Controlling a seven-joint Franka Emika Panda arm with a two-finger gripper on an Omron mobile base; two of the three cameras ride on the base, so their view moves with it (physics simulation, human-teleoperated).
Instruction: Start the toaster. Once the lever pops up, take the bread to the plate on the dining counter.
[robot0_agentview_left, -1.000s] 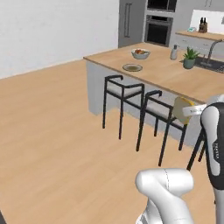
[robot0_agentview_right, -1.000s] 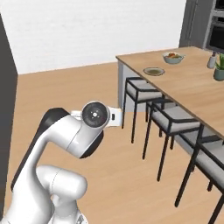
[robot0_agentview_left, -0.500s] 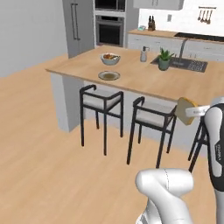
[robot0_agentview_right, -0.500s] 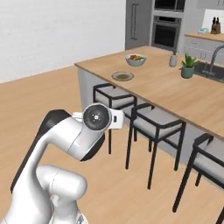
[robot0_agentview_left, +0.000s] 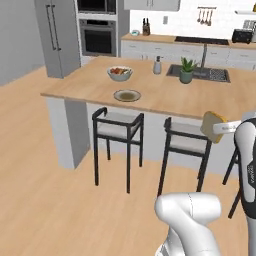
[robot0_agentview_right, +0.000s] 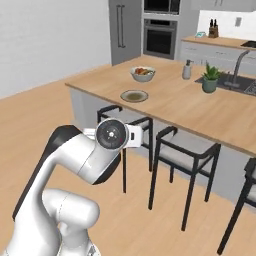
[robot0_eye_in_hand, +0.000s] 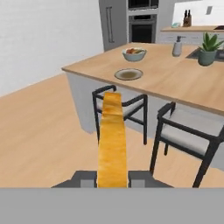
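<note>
1. The hand (robot0_eye_in_hand: 113, 177) is clamped on the bread (robot0_eye_in_hand: 112, 140), one dark finger against each flat face; in the hand view the slice runs edge-on, up from the fingers toward 12 o'clock.
2. In the left base view the bread (robot0_agentview_left: 212, 126) juts out of the hand (robot0_agentview_left: 220, 129) toward 9 o'clock, carried in the air in front of the stools and on the near side of the tabletop (robot0_agentview_left: 165, 97).
3. With the slice out of the toaster and in the grip, the toasting and the pick-up read as done; the toaster (robot0_agentview_left: 242, 35) sits far off on the back wall counter, at about 1 o'clock in the left base view.
4. What is left is the delivery. The plate (robot0_eye_in_hand: 128, 74) lies bare on the wooden tabletop, at roughly 12 o'clock from the bread in the hand view and well apart from it, with a black stool (robot0_eye_in_hand: 119, 107) in between.
5. A bowl of fruit (robot0_eye_in_hand: 134, 54) stands beyond the plate at about 12 o'clock; it is not the target.
6. By this judgement the task is past its midpoint: the remaining steps are closing the gap to the tabletop, reaching over its near edge, setting the bread on the plate and letting go.
</note>
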